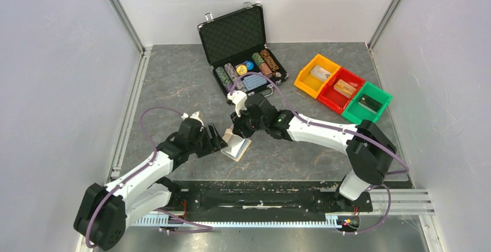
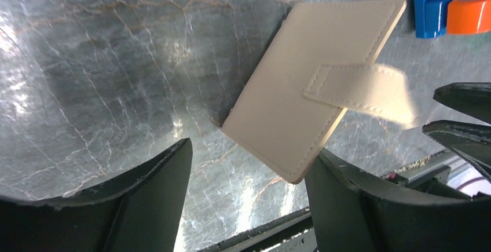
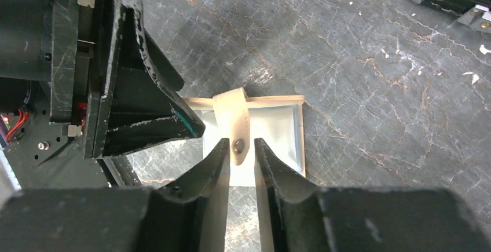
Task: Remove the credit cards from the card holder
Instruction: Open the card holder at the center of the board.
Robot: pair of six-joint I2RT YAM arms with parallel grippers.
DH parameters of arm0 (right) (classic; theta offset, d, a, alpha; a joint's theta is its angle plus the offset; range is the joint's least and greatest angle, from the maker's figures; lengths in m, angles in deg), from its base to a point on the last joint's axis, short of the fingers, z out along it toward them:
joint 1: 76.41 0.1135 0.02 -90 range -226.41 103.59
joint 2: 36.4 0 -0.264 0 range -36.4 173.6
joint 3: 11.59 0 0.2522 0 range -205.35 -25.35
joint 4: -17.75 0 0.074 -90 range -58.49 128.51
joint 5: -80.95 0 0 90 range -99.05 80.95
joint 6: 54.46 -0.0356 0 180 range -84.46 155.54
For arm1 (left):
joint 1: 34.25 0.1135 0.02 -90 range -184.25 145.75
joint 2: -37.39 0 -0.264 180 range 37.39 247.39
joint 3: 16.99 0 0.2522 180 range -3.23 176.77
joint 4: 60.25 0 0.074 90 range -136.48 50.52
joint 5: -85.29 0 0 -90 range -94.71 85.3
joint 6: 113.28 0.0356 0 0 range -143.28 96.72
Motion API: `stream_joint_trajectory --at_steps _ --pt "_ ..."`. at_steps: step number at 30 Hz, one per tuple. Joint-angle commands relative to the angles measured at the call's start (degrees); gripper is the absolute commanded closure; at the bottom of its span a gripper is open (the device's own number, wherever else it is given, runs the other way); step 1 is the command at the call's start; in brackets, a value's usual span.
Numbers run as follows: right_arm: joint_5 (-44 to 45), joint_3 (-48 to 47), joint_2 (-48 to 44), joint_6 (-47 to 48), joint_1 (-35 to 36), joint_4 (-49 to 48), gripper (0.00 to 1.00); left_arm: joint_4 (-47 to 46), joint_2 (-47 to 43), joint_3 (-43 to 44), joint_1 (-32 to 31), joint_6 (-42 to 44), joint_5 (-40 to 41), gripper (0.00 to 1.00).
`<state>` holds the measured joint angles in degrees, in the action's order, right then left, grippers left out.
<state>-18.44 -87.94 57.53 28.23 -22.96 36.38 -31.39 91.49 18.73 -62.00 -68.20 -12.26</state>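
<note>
The tan card holder (image 1: 237, 148) lies tilted on the grey table between my two grippers. In the left wrist view its tan outer face (image 2: 301, 101) shows, with the snap tab (image 2: 359, 87) lifted off it. My left gripper (image 2: 250, 150) is open, and its right finger touches the holder's lower corner. In the right wrist view my right gripper (image 3: 241, 143) is nearly closed, with the snap tab (image 3: 234, 124) and its stud between the fingertips. A pale blue face (image 3: 278, 133) edged in tan shows behind the tab. I cannot tell any credit cards apart from it.
An open black chip case (image 1: 243, 46) stands at the back. Orange (image 1: 315, 75), red (image 1: 343, 90) and green (image 1: 366, 102) bins sit at the back right. The table's front rail (image 1: 260, 197) runs in front of the holder. My left gripper's finger (image 3: 145, 107) is beside the holder.
</note>
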Motion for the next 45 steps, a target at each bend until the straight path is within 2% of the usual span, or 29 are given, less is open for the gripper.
stream_joint_trajectory --at_steps 1,6,9,12,17,19,24,26,29,30,33,34,36,40,43,45 --pt "0.0 -0.1 -2.4 -3.0 -1.5 -1.2 0.69 -4.0 0.6 2.8 -0.2 3.2 5.0 0.26" --pt "0.4 6.7 -8.3 -6.6 -3.1 -4.1 0.51 -5.9 1.3 2.7 -0.2 3.6 6.1 0.33" --pt "0.7 12.0 -12.9 -9.2 -3.1 -7.4 0.46 -6.3 2.4 3.0 -0.1 4.0 6.6 0.45" --pt "1.2 17.1 -17.2 -11.5 -3.1 -9.8 0.44 -6.1 3.2 2.8 -0.1 2.0 6.0 0.61" --pt "3.1 24.6 -24.0 -17.9 -3.1 -13.5 0.43 -7.8 3.3 1.2 -0.1 -4.7 -1.5 0.87" --pt "4.1 28.2 -26.0 -22.0 -3.1 -16.1 0.42 -8.9 3.2 -0.1 -0.1 -7.9 -4.8 0.92" --pt "6.1 35.2 -28.6 -28.2 -3.1 -19.9 0.42 -15.6 0.8 -5.8 -0.2 -17.5 -11.9 0.98" --pt "7.4 36.6 -29.4 -29.7 -3.1 -20.3 0.42 -16.6 -1.5 -7.3 -0.2 -19.2 -11.9 0.98" --pt "8.7 38.0 -29.7 -32.3 -3.0 -20.1 0.43 -13.3 -5.0 -9.3 -0.2 -20.4 -9.2 0.96" --pt "8.9 38.7 -29.8 -33.2 -3.0 -20.1 0.43 -12.8 -5.8 -10.4 -0.2 -20.9 -8.5 0.91" --pt "9.0 40.3 -29.7 -35.2 -2.7 -20.6 0.44 -11.7 -6.4 -11.8 -0.2 -20.9 -7.8 0.65" --pt "10.2 40.6 -29.7 -35.5 -2.7 -20.7 0.44 -10.3 -6.5 -11.2 -0.2 -19.5 -7.8 0.60" --pt "10.6 41.1 -30.3 -35.6 -2.6 -20.6 0.44 -4.9 -7.2 -8.0 -0.3 -15.6 -6.6 0.51" --pt "11.3 41.3 -31.8 -35.5 -2.3 -20.2 0.45 10.9 -12.0 1.6 -0.5 -7.9 2.8 0.38" --pt "10.9 41.4 -31.6 -35.5 -2.0 -20.8 0.45 15.9 -14.2 7.7 -0.5 -4.3 7.2 0.35" --pt "10.0 41.4 -30.5 -35.5 -1.7 -21.5 0.46 17.0 -13.6 11.4 -0.6 -2.6 7.1 0.35"
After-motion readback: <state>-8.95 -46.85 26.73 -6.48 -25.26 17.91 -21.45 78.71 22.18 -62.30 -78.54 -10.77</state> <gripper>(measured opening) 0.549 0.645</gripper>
